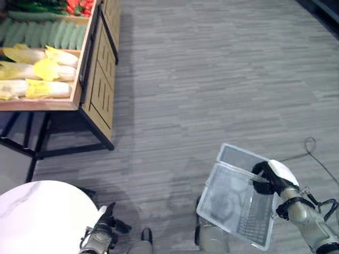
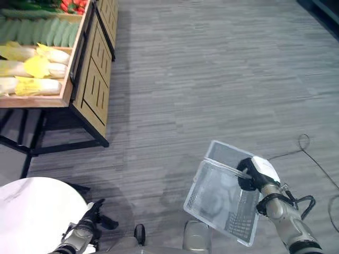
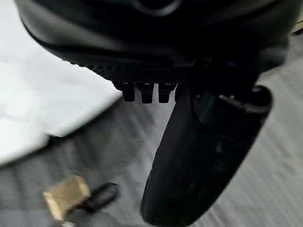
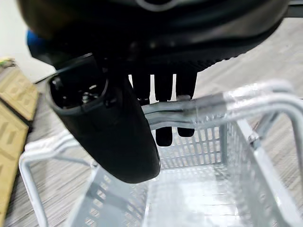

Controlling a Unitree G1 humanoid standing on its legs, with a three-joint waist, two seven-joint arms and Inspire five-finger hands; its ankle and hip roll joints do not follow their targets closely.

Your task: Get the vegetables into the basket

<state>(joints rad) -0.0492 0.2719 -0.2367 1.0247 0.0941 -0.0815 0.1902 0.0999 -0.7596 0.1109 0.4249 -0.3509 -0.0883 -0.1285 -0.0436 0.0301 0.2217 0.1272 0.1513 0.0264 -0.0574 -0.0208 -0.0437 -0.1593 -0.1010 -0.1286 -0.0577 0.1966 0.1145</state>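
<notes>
Pale cabbages (image 1: 37, 71), green cucumbers (image 1: 47, 33) and red vegetables (image 1: 79, 6) lie on a wooden produce stand (image 1: 100, 90) at the far left. My right hand (image 1: 270, 177) is at the lower right, shut on the handle (image 4: 222, 104) of a clear plastic basket (image 1: 228, 201). The basket hangs tilted above the floor with nothing in it. In the right wrist view my fingers (image 4: 163, 94) curl over the handle bar beside the thumb. My left hand (image 1: 100, 235) hangs low at the lower left with relaxed fingers, holding nothing, far from the stand.
A round white table (image 1: 42, 217) stands at the lower left, right beside my left hand. The stand rests on a black metal frame (image 1: 37, 153). Grey plank floor (image 1: 212, 79) stretches between the stand and the basket.
</notes>
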